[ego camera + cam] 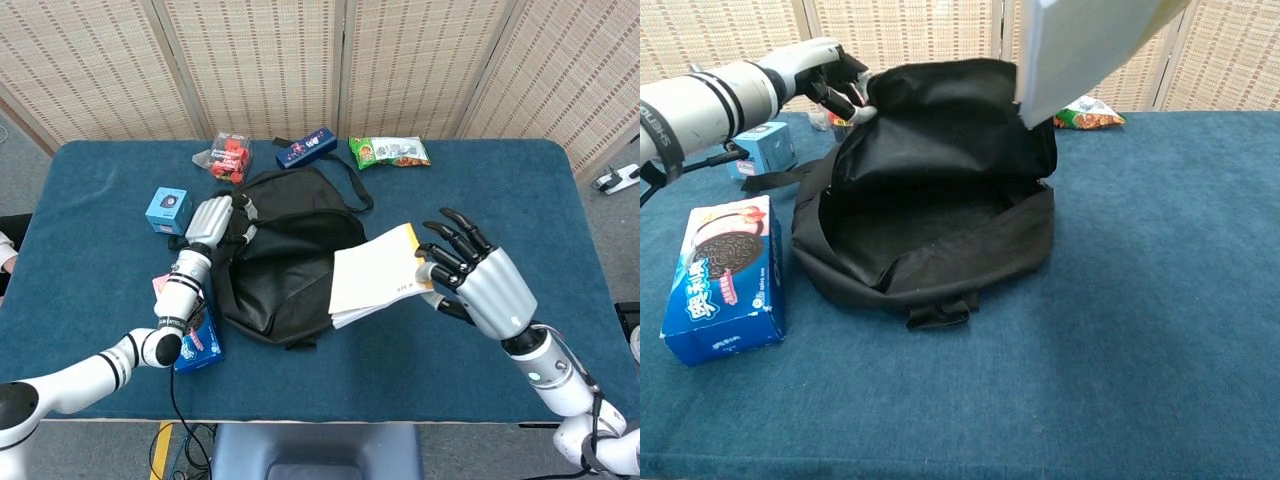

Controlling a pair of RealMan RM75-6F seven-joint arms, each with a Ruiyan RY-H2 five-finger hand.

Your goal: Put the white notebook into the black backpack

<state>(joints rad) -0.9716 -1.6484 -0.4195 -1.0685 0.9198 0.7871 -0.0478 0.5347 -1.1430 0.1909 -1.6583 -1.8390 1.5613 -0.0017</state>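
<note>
The black backpack [285, 262] [930, 215] lies mid-table with its mouth wide open toward me. My left hand [213, 220] [825, 72] grips the upper flap at its left corner and holds it lifted. My right hand [478, 281] holds the white notebook [375, 274] [1080, 45] by its right edge. The notebook hangs tilted above the right side of the opening, its lower corner near the bag's rim. The right hand itself is out of the chest view.
A blue cookie box [725, 275] [190, 330] lies left of the bag. A small blue box [168, 210], a red snack pack [229, 157], a dark blue box [306, 147] and a green snack bag [390, 152] sit along the far side. Woven screens stand behind.
</note>
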